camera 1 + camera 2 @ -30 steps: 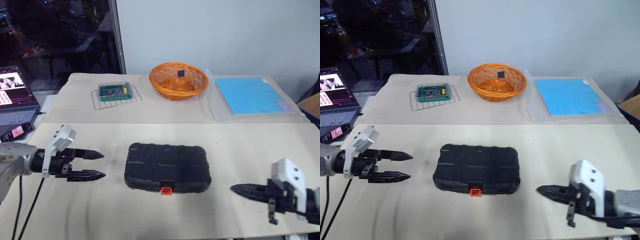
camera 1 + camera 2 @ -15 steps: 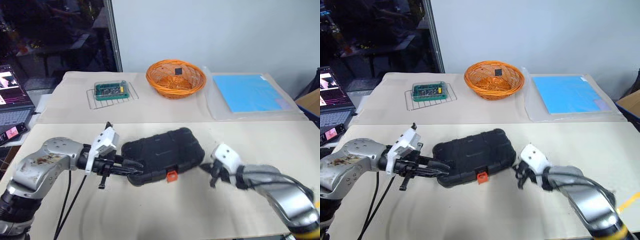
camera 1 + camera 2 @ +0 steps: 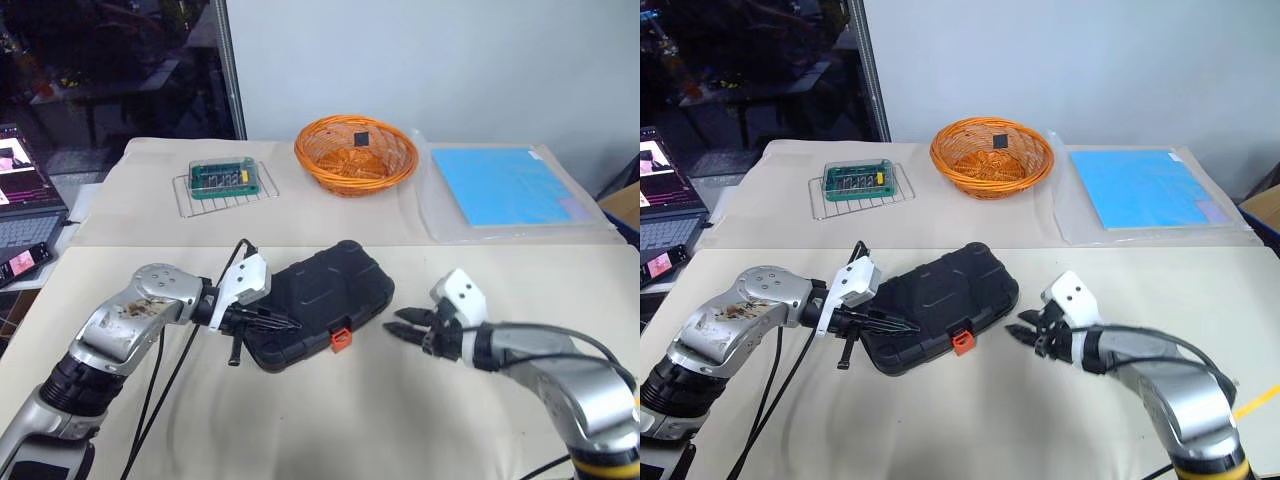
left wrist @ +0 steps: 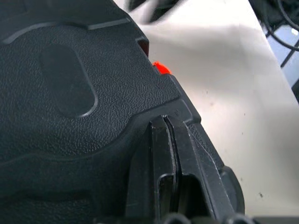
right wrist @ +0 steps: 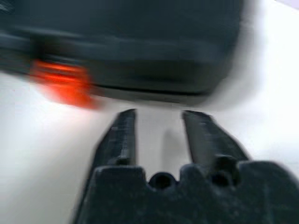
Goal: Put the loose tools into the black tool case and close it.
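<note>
left gripper [image 3: 285, 323] on closed black tool case [image 3: 315, 300]

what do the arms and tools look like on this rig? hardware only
Silver-grey metal arm links, the left one scuffed with brownish marks, and black wrist sections. A white boxy camera housing sits on each wrist. The left tool and right tool each have two slim black tapered fingers. Loose black cables run along the left arm, another loops over the right. A yellow band rings the right arm.
</note>
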`<action>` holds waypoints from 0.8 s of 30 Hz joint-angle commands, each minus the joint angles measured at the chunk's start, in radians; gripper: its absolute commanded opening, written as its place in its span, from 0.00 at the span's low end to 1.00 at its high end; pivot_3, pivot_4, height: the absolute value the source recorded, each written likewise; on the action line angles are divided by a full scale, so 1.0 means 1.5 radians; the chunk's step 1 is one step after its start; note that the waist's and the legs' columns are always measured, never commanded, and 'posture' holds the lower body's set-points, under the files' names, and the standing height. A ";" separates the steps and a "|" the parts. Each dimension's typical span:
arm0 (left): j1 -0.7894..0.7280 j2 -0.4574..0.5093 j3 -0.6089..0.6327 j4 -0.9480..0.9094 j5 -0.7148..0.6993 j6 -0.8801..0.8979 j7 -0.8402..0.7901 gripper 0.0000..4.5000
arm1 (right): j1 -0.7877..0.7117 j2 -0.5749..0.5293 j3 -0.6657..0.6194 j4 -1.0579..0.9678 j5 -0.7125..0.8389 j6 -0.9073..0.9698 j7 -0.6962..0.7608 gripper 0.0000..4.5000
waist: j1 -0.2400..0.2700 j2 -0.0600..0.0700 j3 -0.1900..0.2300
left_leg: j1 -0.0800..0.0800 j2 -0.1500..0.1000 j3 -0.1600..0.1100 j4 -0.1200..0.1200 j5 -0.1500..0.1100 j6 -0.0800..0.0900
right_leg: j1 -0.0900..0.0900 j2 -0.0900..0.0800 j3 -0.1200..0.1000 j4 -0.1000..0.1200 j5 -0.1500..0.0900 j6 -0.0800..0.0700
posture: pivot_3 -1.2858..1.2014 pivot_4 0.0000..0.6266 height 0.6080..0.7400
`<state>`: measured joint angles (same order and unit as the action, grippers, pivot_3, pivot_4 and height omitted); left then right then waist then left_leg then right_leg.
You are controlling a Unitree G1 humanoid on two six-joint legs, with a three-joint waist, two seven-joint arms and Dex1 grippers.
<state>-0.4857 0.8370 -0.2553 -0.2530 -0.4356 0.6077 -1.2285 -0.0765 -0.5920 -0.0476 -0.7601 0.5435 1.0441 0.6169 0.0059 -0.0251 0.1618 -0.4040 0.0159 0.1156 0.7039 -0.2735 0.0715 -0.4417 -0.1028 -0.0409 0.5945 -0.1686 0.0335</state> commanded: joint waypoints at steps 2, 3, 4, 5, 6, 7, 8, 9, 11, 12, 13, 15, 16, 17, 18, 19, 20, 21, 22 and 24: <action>0.013 0.006 -0.045 0.028 0.046 -0.011 -0.017 0.00 | 0.018 0.075 0.081 -0.030 -0.039 -0.015 -0.110 0.85 | 0.000 0.000 0.000 | 0.003 0.000 0.000 0.000 0.000 -0.001 | 0.002 -0.001 0.000 0.000 -0.003 -0.003 | 0.52 0.24 1.00; 0.014 0.007 -0.044 0.030 0.047 -0.015 -0.021 0.00 | 0.022 0.091 0.102 -0.024 -0.057 -0.027 -0.132 0.92 | 0.000 0.001 0.000 | 0.004 0.000 0.000 0.000 0.000 -0.004 | 0.002 -0.001 0.000 0.001 -0.003 -0.003 | 0.52 0.24 1.00; 0.016 0.009 -0.042 0.029 0.047 -0.019 -0.024 0.00 | 0.026 0.102 0.117 -0.023 -0.068 -0.035 -0.148 0.99 | 0.000 0.001 -0.001 | 0.004 0.000 0.000 0.000 -0.001 -0.007 | 0.002 -0.002 0.000 0.001 -0.003 -0.003 | 0.52 0.24 1.00; 0.018 0.011 -0.040 0.031 0.049 -0.022 -0.027 0.00 | 0.031 0.125 0.124 -0.021 -0.073 -0.037 -0.169 0.99 | 0.000 0.002 -0.001 | 0.004 0.000 0.000 0.000 -0.001 -0.007 | 0.002 -0.002 0.000 0.002 -0.003 -0.003 | 0.52 0.24 1.00; 0.020 0.013 -0.039 0.033 0.051 -0.026 -0.030 0.00 | 0.036 0.141 0.139 -0.020 -0.078 -0.037 -0.183 0.99 | 0.000 0.002 -0.001 | 0.005 0.000 0.000 0.000 -0.001 -0.007 | 0.002 -0.002 0.000 0.002 -0.003 -0.003 | 0.52 0.24 1.00; 0.019 0.012 -0.038 0.038 0.054 -0.028 -0.033 0.00 | 0.040 0.161 0.153 -0.013 -0.087 -0.039 -0.203 0.99 | 0.000 0.002 -0.002 | 0.005 0.000 0.000 0.000 -0.001 -0.007 | 0.002 -0.003 0.000 0.002 -0.002 -0.003 | 0.52 0.24 1.00; 0.018 0.012 -0.035 0.039 0.055 -0.028 -0.034 0.00 | 0.042 0.183 0.164 -0.007 -0.096 -0.043 -0.221 0.99 | 0.000 0.002 -0.002 | 0.005 0.000 0.000 0.000 -0.001 -0.007 | 0.002 -0.003 0.000 0.003 -0.002 -0.003 | 0.52 0.24 1.00; 0.018 0.012 -0.033 0.038 0.055 -0.027 -0.034 0.00 | 0.042 0.197 0.175 -0.003 -0.105 -0.046 -0.236 0.99 | 0.000 0.002 -0.002 | 0.005 -0.001 0.000 0.000 -0.001 -0.007 | 0.002 -0.003 0.000 0.003 -0.002 -0.004 | 0.52 0.24 1.00; 0.019 0.014 -0.030 0.033 0.054 -0.023 -0.035 0.00 | 0.045 0.220 0.191 0.006 -0.122 -0.055 -0.259 0.99 | 0.000 0.002 -0.002 | 0.004 -0.001 0.000 0.000 0.001 -0.004 | 0.002 -0.002 0.000 0.004 -0.003 -0.004 | 0.52 0.24 1.00; 0.020 0.016 -0.028 0.029 0.052 -0.020 -0.036 0.00 | 0.049 0.231 0.199 0.009 -0.127 -0.059 -0.268 0.99 | 0.000 0.002 -0.002 | 0.004 -0.001 0.000 0.000 0.002 -0.002 | 0.001 -0.003 0.000 0.005 -0.003 -0.005 | 0.52 0.24 1.00; 0.021 0.018 -0.026 0.026 0.051 -0.018 -0.038 0.00 | 0.053 0.239 0.204 0.012 -0.130 -0.062 -0.275 0.99 | 0.000 0.002 -0.002 | 0.004 -0.001 0.000 0.000 0.002 -0.002 | 0.001 -0.003 0.000 0.005 -0.003 -0.005 | 0.52 0.24 1.00; 0.020 0.021 -0.025 0.026 0.052 -0.016 -0.041 0.00 | 0.059 0.248 0.211 0.014 -0.134 -0.062 -0.282 0.99 | 0.000 0.002 -0.002 | 0.004 -0.001 0.000 0.000 0.003 -0.003 | 0.001 -0.002 0.000 0.006 -0.004 -0.006 | 0.52 0.24 1.00; 0.020 0.022 -0.025 0.028 0.053 -0.017 -0.043 0.00 | 0.065 0.245 0.217 0.011 -0.137 -0.061 -0.283 0.99 | 0.000 0.002 -0.002 | 0.004 -0.001 0.000 0.000 0.003 -0.003 | 0.000 -0.002 0.000 0.007 -0.004 -0.006 | 0.52 0.24 1.00; 0.019 0.023 -0.025 0.028 0.053 -0.016 -0.044 0.00 | 0.069 0.239 0.223 0.008 -0.142 -0.061 -0.282 0.99 | 0.000 0.002 -0.002 | 0.004 -0.001 0.000 0.000 0.003 -0.003 | 0.000 -0.002 0.000 0.008 -0.005 -0.006 | 0.52 0.24 1.00; 0.018 0.024 -0.025 0.030 0.053 -0.015 -0.045 0.00 | 0.070 0.236 0.228 0.006 -0.148 -0.064 -0.283 0.99 | 0.000 0.002 -0.002 | 0.004 -0.001 0.000 0.000 0.003 -0.003 | 0.000 -0.002 0.000 0.008 -0.005 -0.006 | 0.52 0.24 1.00; 0.018 0.024 -0.025 0.031 0.054 -0.016 -0.047 0.00 | 0.071 0.235 0.230 0.006 -0.151 -0.065 -0.284 0.99 | -0.001 0.002 -0.002 | 0.005 -0.001 0.000 0.000 0.003 -0.003 | 0.000 -0.003 0.000 0.009 -0.005 -0.006 | 0.52 0.24 1.00; 0.017 0.025 -0.027 0.031 0.055 -0.017 -0.048 0.00 | 0.070 0.233 0.232 0.006 -0.153 -0.065 -0.284 0.99 | -0.001 0.002 -0.002 | 0.005 -0.001 0.000 0.000 0.003 -0.003 | 0.000 -0.003 0.000 0.009 -0.005 -0.006 | 0.52 0.24 1.00; 0.016 0.025 -0.028 0.030 0.055 -0.016 -0.048 0.00 | 0.068 0.231 0.235 0.007 -0.158 -0.066 -0.287 0.99 | -0.001 0.002 -0.002 | 0.005 -0.001 0.000 0.000 0.003 -0.003 | 0.000 -0.003 0.000 0.009 -0.005 -0.006 | 0.52 0.24 1.00; 0.014 0.024 -0.029 0.030 0.055 -0.014 -0.048 0.00 | 0.067 0.231 0.237 0.008 -0.160 -0.067 -0.287 0.94 | -0.002 0.002 -0.002 | 0.005 -0.001 0.000 0.000 0.003 -0.003 | 0.000 -0.003 0.000 0.009 -0.005 -0.006 | 0.52 0.24 1.00; 0.012 0.022 -0.030 0.030 0.055 -0.012 -0.049 0.00 | 0.068 0.232 0.240 0.009 -0.164 -0.069 -0.289 0.83 | -0.002 0.002 -0.002 | 0.005 -0.001 0.000 0.000 0.003 -0.003 | 0.000 -0.003 0.000 0.009 -0.005 -0.006 | 0.52 0.24 1.00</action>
<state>-0.4814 0.8559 -0.2579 -0.2232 -0.3921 0.5598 -1.2980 0.0297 -0.2484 0.3059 -0.7165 0.2980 0.9677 0.1909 0.0027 -0.0219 0.1587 -0.3968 0.0149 0.1149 0.7037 -0.2694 0.0663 -0.4414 -0.1067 -0.0406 0.6081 -0.1771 0.0246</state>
